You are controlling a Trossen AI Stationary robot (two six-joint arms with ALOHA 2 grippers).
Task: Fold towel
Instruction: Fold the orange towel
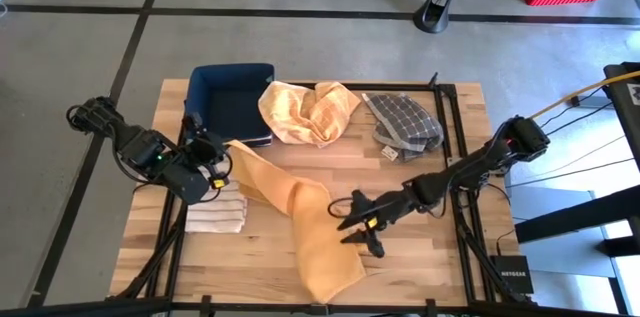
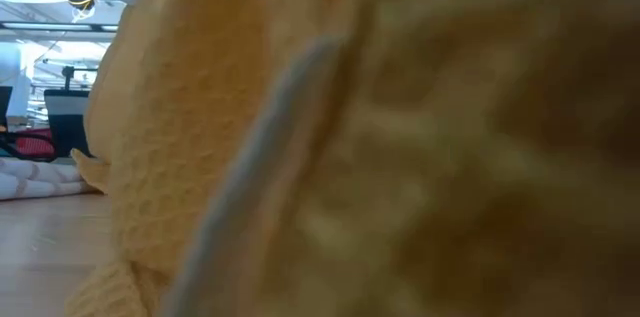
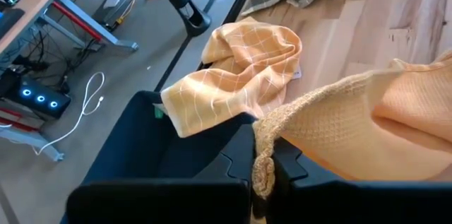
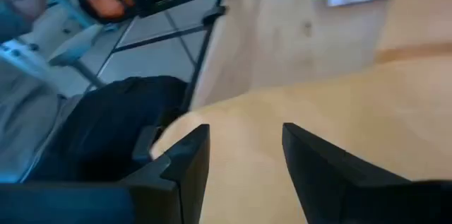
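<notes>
Orange towel (image 2: 330,157): pressed close against the low camera; in the high view it is stretched across the wooden table (image 1: 440,257) from the left gripper down to the front edge.
Left gripper (image 1: 212,162): clamped on the towel's upper corner, beside the white striped cloth (image 1: 215,212).
Navy bin (image 1: 228,97): at the back left.
Right gripper (image 1: 355,225): fingers parted, at the towel's right edge.

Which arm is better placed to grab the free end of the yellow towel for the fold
Right. The right gripper hovers open at the yellow towel end up against the low camera, while the left gripper is already shut on the towel's other corner.
</notes>
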